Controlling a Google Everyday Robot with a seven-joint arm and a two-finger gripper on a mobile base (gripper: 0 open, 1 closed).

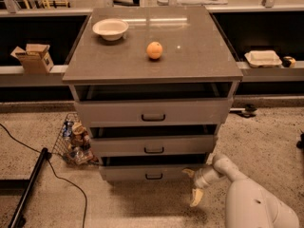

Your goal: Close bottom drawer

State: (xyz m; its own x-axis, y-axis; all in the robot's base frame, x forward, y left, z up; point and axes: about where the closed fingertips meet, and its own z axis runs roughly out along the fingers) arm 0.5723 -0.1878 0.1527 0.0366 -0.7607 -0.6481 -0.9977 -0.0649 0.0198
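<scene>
The bottom drawer (153, 174) is the lowest of three grey drawers in the cabinet (152, 75). Its low front panel has a small dark centre handle and stands a little way out, with a thin dark gap above it. The middle drawer (153, 145) and top drawer (153, 112) also stand slightly out. My gripper (192, 185) is low on the floor side at the right end of the bottom drawer's front. It is open, with the upper fingertip (188, 172) at the panel's right end and the lower one hanging toward the floor. My white arm (251, 203) comes in from the lower right.
A white bowl (110, 29) and an orange (154, 50) sit on the cabinet top. A wire basket (73, 139) of items stands left of the drawers. A black pole and cable (28, 186) lie on the floor at left. Shelves behind hold a cardboard box (34, 57) and a white container (262, 58).
</scene>
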